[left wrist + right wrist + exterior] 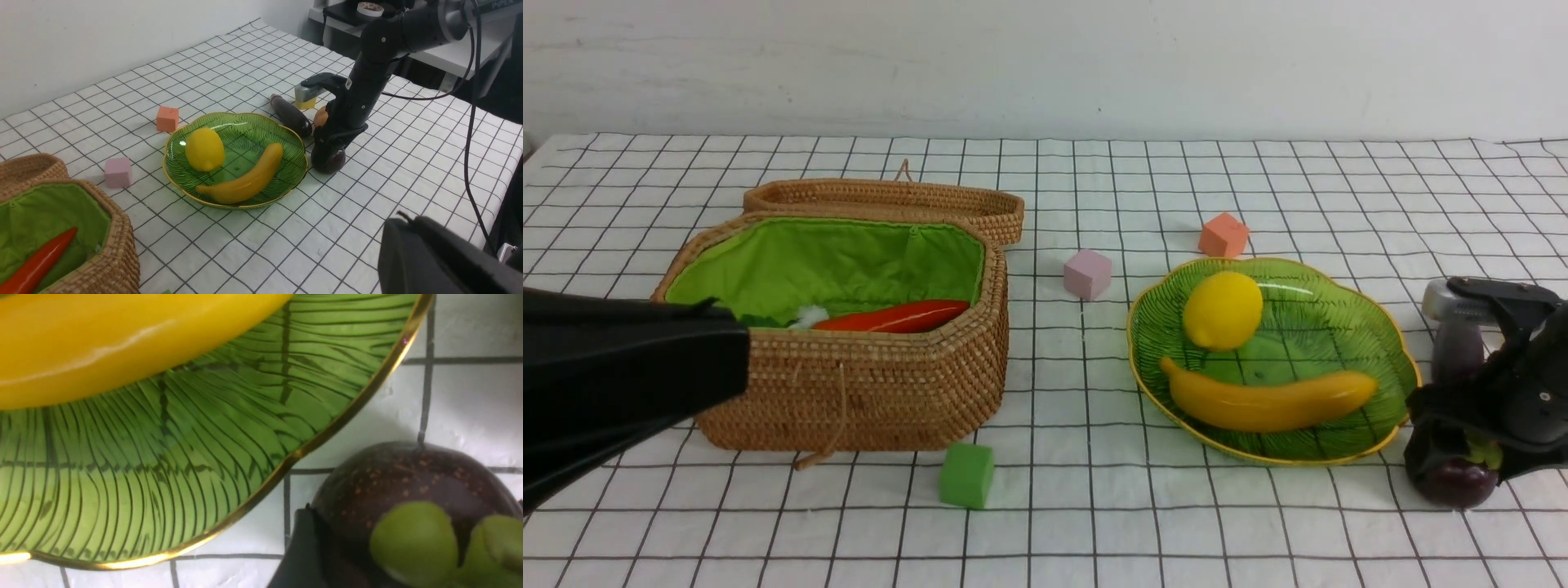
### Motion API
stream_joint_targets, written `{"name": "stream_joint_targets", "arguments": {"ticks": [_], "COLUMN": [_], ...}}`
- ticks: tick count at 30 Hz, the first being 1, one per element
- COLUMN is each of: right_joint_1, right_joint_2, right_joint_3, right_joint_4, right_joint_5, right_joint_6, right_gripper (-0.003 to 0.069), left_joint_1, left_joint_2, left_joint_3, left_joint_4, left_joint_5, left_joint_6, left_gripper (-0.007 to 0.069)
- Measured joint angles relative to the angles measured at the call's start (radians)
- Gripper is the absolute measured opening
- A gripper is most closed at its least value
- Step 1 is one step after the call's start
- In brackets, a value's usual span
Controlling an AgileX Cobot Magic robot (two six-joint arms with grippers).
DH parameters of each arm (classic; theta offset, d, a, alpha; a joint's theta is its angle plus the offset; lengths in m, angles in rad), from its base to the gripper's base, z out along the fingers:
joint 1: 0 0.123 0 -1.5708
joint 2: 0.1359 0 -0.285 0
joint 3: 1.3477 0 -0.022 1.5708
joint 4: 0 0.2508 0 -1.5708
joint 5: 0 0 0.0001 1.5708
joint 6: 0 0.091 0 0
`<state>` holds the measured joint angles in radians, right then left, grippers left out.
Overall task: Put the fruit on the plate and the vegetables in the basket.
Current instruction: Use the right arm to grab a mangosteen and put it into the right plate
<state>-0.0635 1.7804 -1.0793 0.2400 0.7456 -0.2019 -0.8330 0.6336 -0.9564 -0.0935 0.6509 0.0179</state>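
The right gripper (1462,453) straddled the mangosteen (1452,488), which sat between its jaws, just beside the plate (1327,322) (pinched or merely bracketed, I could not tell). The last fruit was within reach; next it likely needed a firm grip and a lift over the rim.

Here's the right arm (392,45): glossy black, rounded shells stacked link on link, with a silver-grey metal barrel joint at the far end from the gripper. A small pale screw head (383,39) sits in the black casing there. Thin black cables (468,122) hang loose alongside it. Just above the matt black right gripper (329,157) there's a silver-grey camera block (306,92) on a black bracket. A little white label (349,83) shows on the wrist shell beside it. And the left arm (621,367): one broad, smooth, matt black casing, tapering to a blunt end.
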Motion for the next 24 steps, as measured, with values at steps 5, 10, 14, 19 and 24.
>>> {"name": "stream_joint_targets", "arguments": {"ticks": [5, 10, 14, 19, 24], "right_joint_1": [0.0, 0.0, 0.034, 0.111, 0.133], "right_joint_2": [-0.015, -0.095, -0.214, -0.19, -0.041], "right_joint_3": [-0.001, 0.006, -0.025, -0.038, -0.039], "right_joint_4": [0.001, 0.005, 0.075, 0.147, 0.154], "right_joint_5": [0.06, 0.194, 0.14, -0.167, -0.461], "right_joint_6": [0.001, 0.045, 0.046, -0.013, -0.026], "right_gripper": [0.059, 0.0589, 0.0589, 0.0589, 0.0589], "left_joint_1": [0.0, 0.0, 0.0, 0.0, 0.0], "left_joint_2": [0.0, 0.0, 0.0, 0.0, 0.0], "left_joint_3": [0.0, 0.0, 0.0, 0.001, 0.001], "left_joint_4": [0.006, 0.02, 0.021, 0.022, 0.022], "left_joint_5": [0.019, 0.037, 0.018, -0.049, -0.113], "left_joint_6": [0.0, 0.0, 0.0, 0.0, 0.0], "left_gripper": [-0.0013, -0.0013, -0.0013, -0.0013, -0.0013]}}
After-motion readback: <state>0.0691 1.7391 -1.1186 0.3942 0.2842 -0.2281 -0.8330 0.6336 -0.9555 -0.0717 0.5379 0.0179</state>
